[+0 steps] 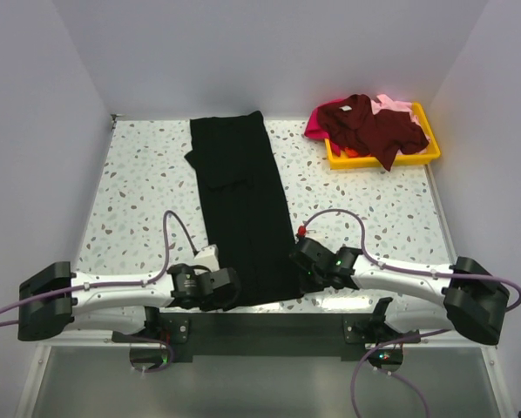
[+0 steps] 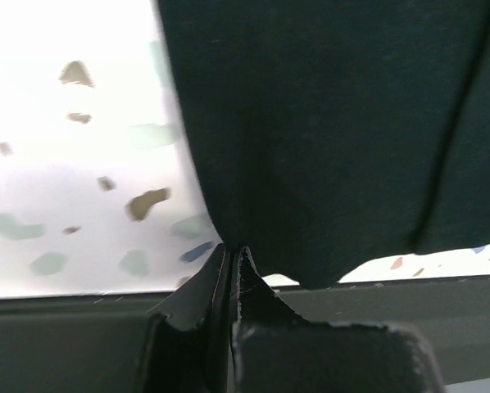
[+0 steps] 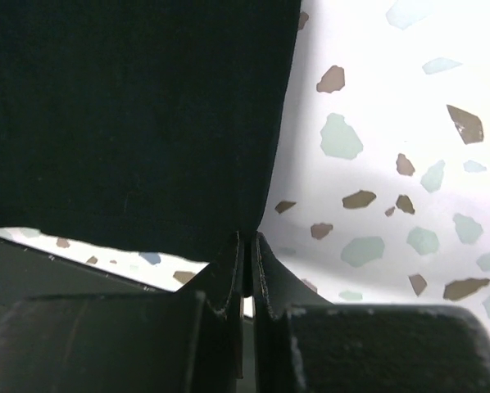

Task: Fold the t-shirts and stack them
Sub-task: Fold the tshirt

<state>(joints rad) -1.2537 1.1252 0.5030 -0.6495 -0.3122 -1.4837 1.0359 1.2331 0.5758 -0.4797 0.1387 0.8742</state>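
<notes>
The large black t-shirt lies as a long narrow strip down the middle of the speckled table, its hem at the near edge. My left gripper is shut on the hem's left corner. In the left wrist view the black cloth puckers into the closed left gripper. My right gripper is shut on the hem's right corner, and in the right wrist view the cloth meets the closed right gripper. The maroon t-shirt, magenta t-shirt and pale pink t-shirt lie heaped at the back right.
The yellow plastic tray holds the heaped shirts in the back right corner. White walls close the table on the left, back and right. A dark mounting bar runs along the near edge between the arm bases.
</notes>
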